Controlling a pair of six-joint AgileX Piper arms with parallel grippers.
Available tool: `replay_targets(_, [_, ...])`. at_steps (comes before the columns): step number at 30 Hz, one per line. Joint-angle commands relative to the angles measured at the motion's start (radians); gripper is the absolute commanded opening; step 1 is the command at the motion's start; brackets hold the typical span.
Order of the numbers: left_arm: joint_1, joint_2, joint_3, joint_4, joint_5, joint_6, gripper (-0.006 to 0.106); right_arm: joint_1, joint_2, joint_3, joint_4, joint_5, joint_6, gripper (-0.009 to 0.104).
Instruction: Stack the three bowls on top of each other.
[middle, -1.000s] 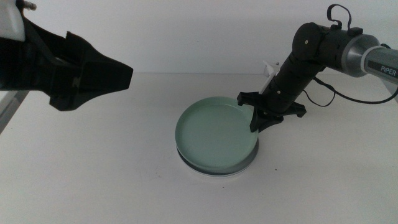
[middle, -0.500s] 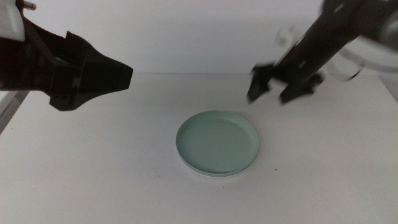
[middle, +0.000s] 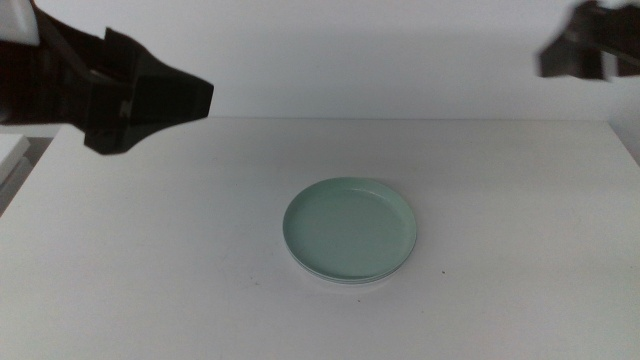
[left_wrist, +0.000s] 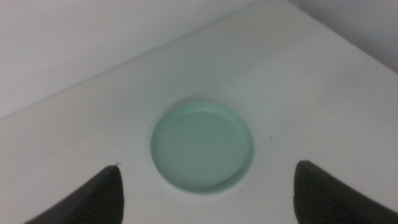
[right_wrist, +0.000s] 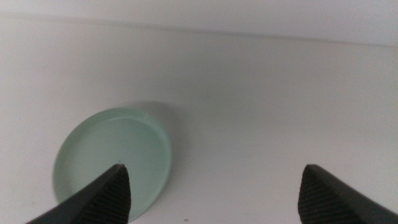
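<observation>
My right claw (middle: 590, 50) has pulled up and away to the far right corner, jaws wide and empty (left claw (middle: 130, 95) likewise), leaving the stacked bowls (middle: 350, 230) mid-table (middle: 150, 260), well below both.

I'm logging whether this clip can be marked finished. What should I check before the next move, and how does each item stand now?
1. Pale mint green matte bowl on top of the stack: ok.
2. Lower bowls' rims showing beneath it: ok; their colours: cannot tell.
3. Stack sitting level on the white table: ok.
4. Left gripper open, above the stack, holding nothing: ok.
5. Right gripper open, raised, away from the bowls: ok.
</observation>
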Motion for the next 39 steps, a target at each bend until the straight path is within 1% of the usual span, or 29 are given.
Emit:
replay_targets(1, [0.003, -0.003, 0.004, 0.001, -0.033, 0.004, 0.094, -0.008, -0.104, 0.101, -0.078, -0.07, 0.062, 0.093])
replay_targets(2, [0.003, -0.003, 0.004, 0.001, -0.042, 0.004, 0.094, -0.008, -0.148, 0.143, -0.102, -0.102, 0.09, 0.093])
replay_targets(5, [0.003, -0.003, 0.004, 0.001, -0.067, 0.004, 0.094, -0.008, -0.233, 0.228, -0.136, -0.175, 0.142, 0.093])
replay_targets(13, [0.003, -0.003, 0.004, 0.003, -0.118, 0.004, 0.094, -0.008, -0.252, 0.239, -0.137, -0.19, 0.156, 0.093])
replay_targets(15, [0.003, -0.013, 0.004, 0.021, -0.145, 0.004, 0.094, -0.008, -0.252, 0.239, -0.135, -0.19, 0.159, 0.093])
replay_targets(17, [0.01, -0.04, 0.019, 0.064, -0.231, 0.004, 0.094, -0.008, -0.252, 0.239, -0.135, -0.19, 0.159, 0.093])
replay_targets(19, [0.041, -0.08, 0.055, 0.079, -0.322, 0.004, 0.094, -0.008, -0.252, 0.239, -0.135, -0.193, 0.159, 0.093])
replay_targets(21, [0.092, -0.126, 0.102, 0.08, -0.361, 0.004, 0.094, -0.008, -0.252, 0.239, -0.135, -0.193, 0.159, 0.093])
replay_targets(24, [0.189, -0.209, 0.203, 0.08, -0.361, 0.004, 0.094, -0.008, -0.252, 0.239, -0.135, -0.193, 0.159, 0.093])
replay_targets(27, [0.256, -0.297, 0.31, 0.076, -0.363, 0.004, 0.094, -0.008, -0.252, 0.239, -0.135, -0.193, 0.159, 0.093])
replay_targets(32, [0.292, -0.43, 0.439, 0.066, -0.363, 0.004, 0.094, -0.008, -0.252, 0.239, -0.135, -0.193, 0.159, 0.093])
replay_targets(33, [0.292, -0.454, 0.462, 0.075, -0.37, 0.002, 0.094, -0.008, -0.252, 0.239, -0.135, -0.193, 0.159, 0.093])
replay_targets(35, [0.292, -0.491, 0.503, 0.163, -0.409, -0.041, 0.094, -0.008, -0.252, 0.239, -0.135, -0.193, 0.159, 0.093])
replay_targets(38, [0.292, -0.538, 0.553, 0.278, -0.417, -0.26, 0.094, -0.008, -0.252, 0.239, -0.135, -0.193, 0.159, 0.093])
replay_targets(39, [0.292, -0.549, 0.566, 0.306, -0.421, -0.283, 0.094, -0.008, -0.252, 0.239, -0.135, -0.193, 0.159, 0.093])
